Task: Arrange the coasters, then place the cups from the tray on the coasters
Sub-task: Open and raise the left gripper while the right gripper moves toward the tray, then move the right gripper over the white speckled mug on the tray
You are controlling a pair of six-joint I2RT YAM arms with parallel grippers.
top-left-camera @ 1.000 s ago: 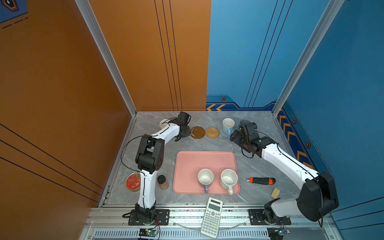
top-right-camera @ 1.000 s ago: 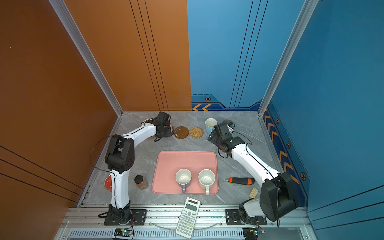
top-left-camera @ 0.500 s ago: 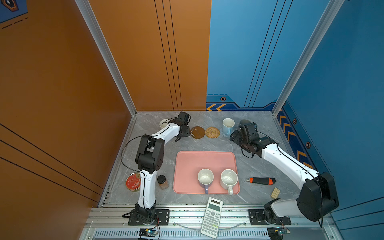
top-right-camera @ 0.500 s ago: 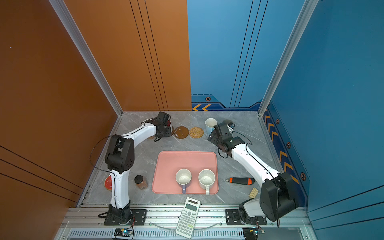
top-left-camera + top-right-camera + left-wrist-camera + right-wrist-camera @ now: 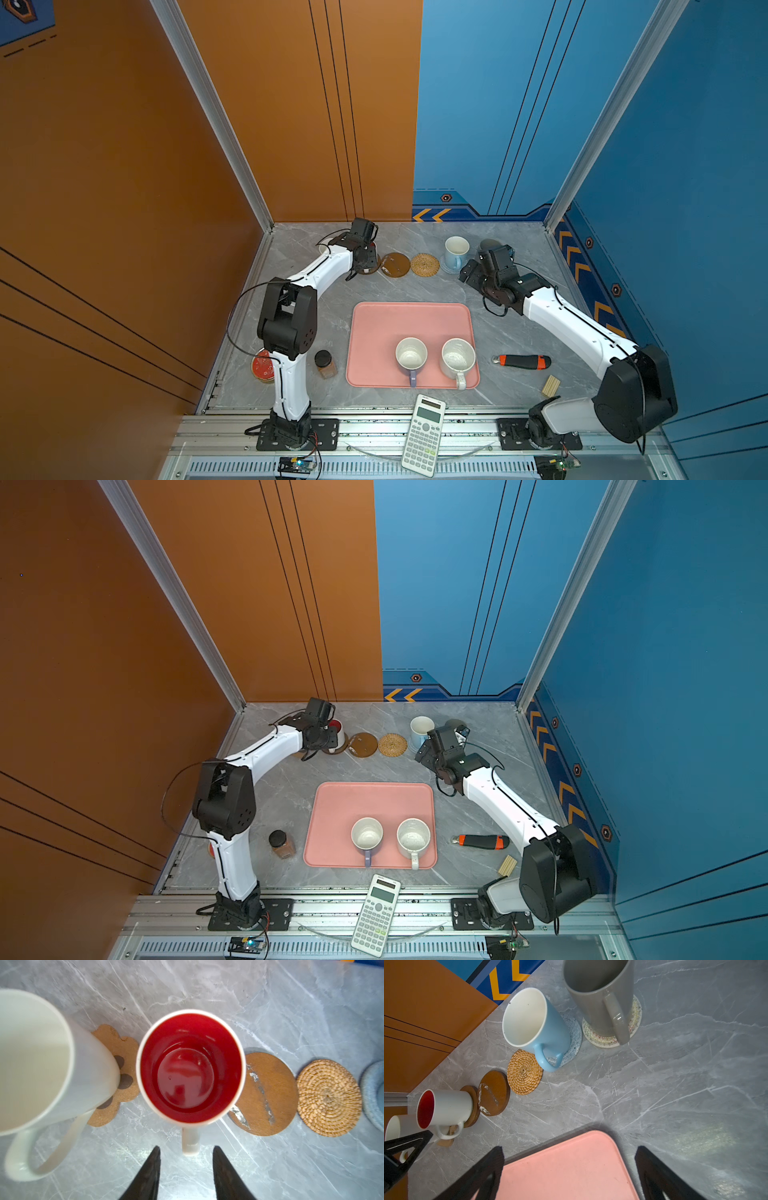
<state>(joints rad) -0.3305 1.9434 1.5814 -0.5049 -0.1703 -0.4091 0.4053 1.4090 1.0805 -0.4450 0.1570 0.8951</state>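
orange wall [image 5: 124, 166]; blue wall [image 5: 685, 166]; grey marble tabletop [image 5: 415, 286]

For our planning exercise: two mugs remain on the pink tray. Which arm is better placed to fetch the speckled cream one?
Likely right. The right tool hangs open near the pink tray's corner, and the speckled cream mug sits on that side. The left tool is at the red-lined mug's handle.

Robot lab booth: panel walls [image 5: 311, 104], aluminium frame [image 5: 211, 104].

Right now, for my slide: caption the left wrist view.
Open left gripper at handle of red-lined mug; brown disc, rattan coaster bare.
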